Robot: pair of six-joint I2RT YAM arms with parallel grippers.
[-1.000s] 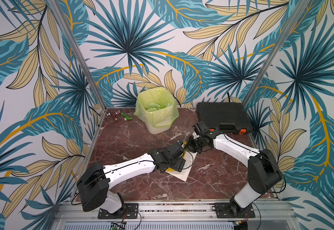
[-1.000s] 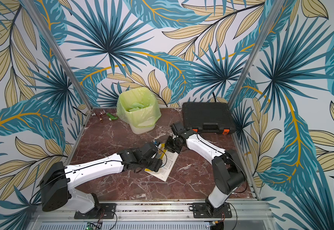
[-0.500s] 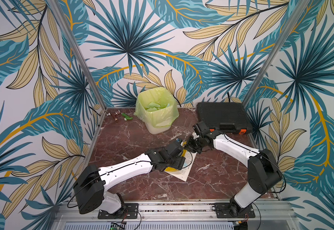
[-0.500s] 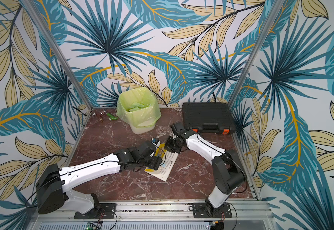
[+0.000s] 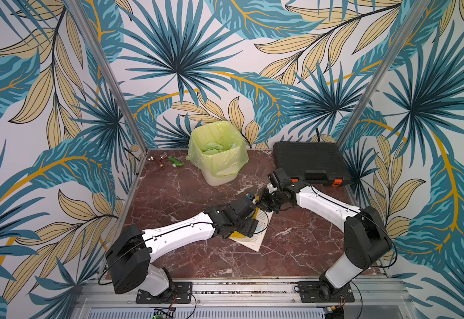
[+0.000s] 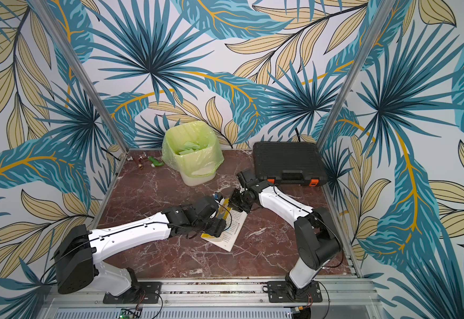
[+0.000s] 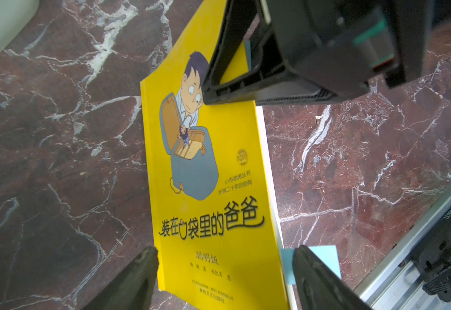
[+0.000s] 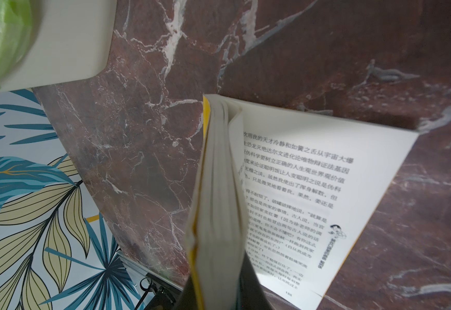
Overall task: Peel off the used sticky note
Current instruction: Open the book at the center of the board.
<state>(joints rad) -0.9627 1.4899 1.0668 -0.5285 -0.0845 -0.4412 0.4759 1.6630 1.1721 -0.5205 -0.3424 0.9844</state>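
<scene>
one flimsy-looking sticky note (image 7: 326, 253) poked from the book (image 7: 205, 166), probably best pinched at its free corner. left gripper (image 7: 224, 249) gaped wide beside it; right gripper (image 8: 219, 292) clamped lifted pages (image 8: 219, 201).

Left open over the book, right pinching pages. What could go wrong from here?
1. The light-blue sticky note peeks out right beside a left gripper finger; closing may grab the yellow paperback book cover too, creasing it.
2. The right gripper pinches only the lifted pages' edge; a slip drops them shut.
3. The book is held on the red marble table only by the right gripper; peeling may drag it.
</scene>
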